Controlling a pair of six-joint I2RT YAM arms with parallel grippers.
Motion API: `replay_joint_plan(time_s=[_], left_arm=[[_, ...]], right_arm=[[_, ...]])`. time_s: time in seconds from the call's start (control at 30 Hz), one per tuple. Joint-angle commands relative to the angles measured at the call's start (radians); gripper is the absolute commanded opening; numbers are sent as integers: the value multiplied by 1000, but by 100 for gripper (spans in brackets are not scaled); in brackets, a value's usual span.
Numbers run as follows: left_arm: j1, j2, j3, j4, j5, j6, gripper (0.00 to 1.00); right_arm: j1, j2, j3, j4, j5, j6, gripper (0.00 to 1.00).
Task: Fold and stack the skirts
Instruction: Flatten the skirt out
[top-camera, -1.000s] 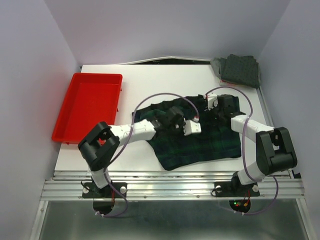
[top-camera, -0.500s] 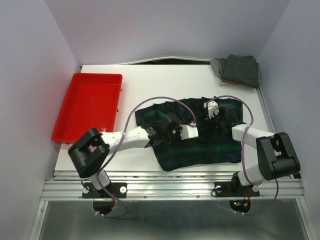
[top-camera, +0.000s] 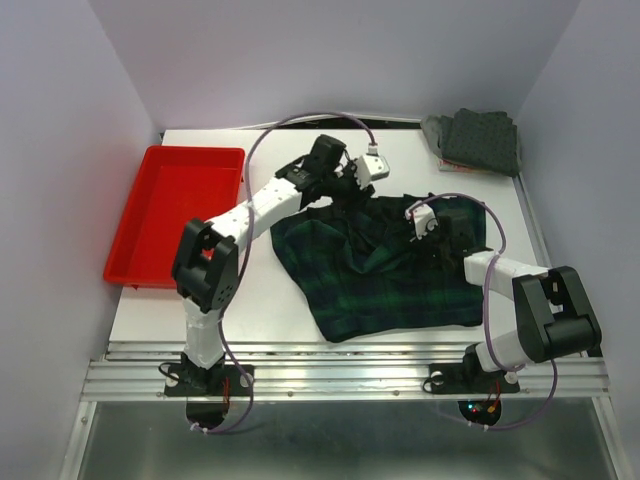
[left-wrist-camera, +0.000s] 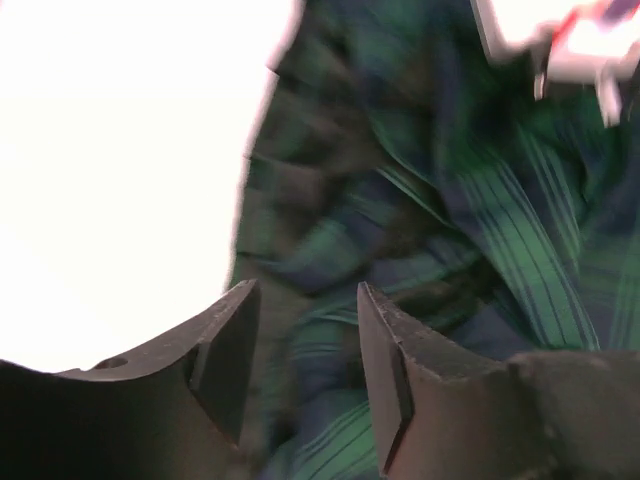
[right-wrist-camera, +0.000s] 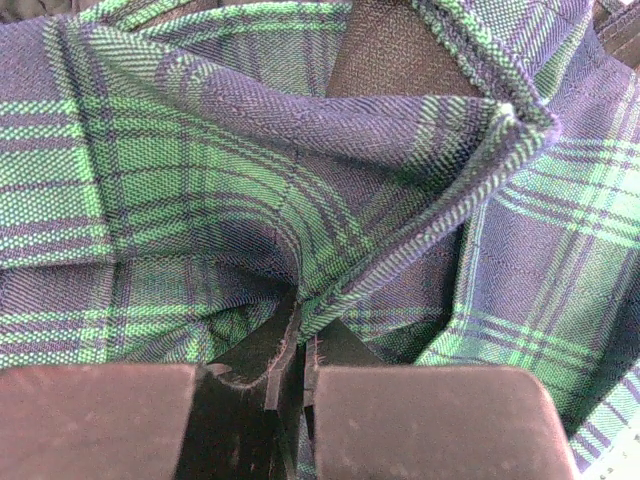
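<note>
The dark green-navy plaid skirt (top-camera: 385, 275) lies spread and rumpled across the middle of the table. My left gripper (top-camera: 345, 188) hangs open over the skirt's far left edge, and nothing sits between its fingers (left-wrist-camera: 380, 340). The wrist view shows blurred plaid cloth (left-wrist-camera: 480, 230) below it. My right gripper (top-camera: 437, 238) is shut on a raised fold of the plaid skirt (right-wrist-camera: 300, 200) near its middle, right of centre, with the cloth pinched between its jaws (right-wrist-camera: 300, 330). A folded charcoal dotted skirt (top-camera: 482, 140) rests at the back right corner, with a grey cloth edge (top-camera: 433, 128) showing under it.
A red plastic tray (top-camera: 135, 235) stands along the table's left side. Walls close in on the left, back and right. Purple cables loop over both arms. Bare white table (top-camera: 230, 305) shows near the skirt's left side.
My left gripper opened, let go of the plaid skirt at its middle and swung up to the far edge. The skirt's left part now lies spread out. The right gripper kept its grip.
</note>
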Motion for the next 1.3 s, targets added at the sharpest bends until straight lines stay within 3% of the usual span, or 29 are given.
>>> replay_joint_plan(time_s=[0.0,0.17,0.43,0.63,0.77,0.83,0.9,0.93,1.03,1.07,1.13,1.27], left_arm=[[-11,91,66,-270,199,205,59],[-63,115,9,-264,112,407,60],[-141,138,-44,-167,23,490,60],[-178,165,-80,-71,-17,493,59],[-184,183,-83,-15,-41,483,43],[-183,181,-80,-5,-46,458,29],[-174,162,-103,24,-43,431,11],[-169,139,-109,31,-38,405,2],[-155,94,-132,26,-29,385,0],[-152,85,-135,17,-23,383,0],[-138,66,-137,-11,2,372,0],[-117,46,-120,-9,22,311,0]], right_arm=[[12,-32,-15,26,-7,-55,1],[12,-49,-27,29,-10,-56,1],[12,-45,-11,11,-13,-53,1],[12,-49,3,-12,-24,-52,9],[12,-65,3,-24,-25,-55,16],[12,-69,8,-39,-18,-58,27],[12,-81,23,-75,13,-58,47],[12,-86,32,-92,33,-58,63],[12,-117,77,-185,143,-56,80],[12,-129,83,-200,165,-64,89],[12,-158,88,-243,225,-87,95],[12,-221,117,-403,190,-92,100]])
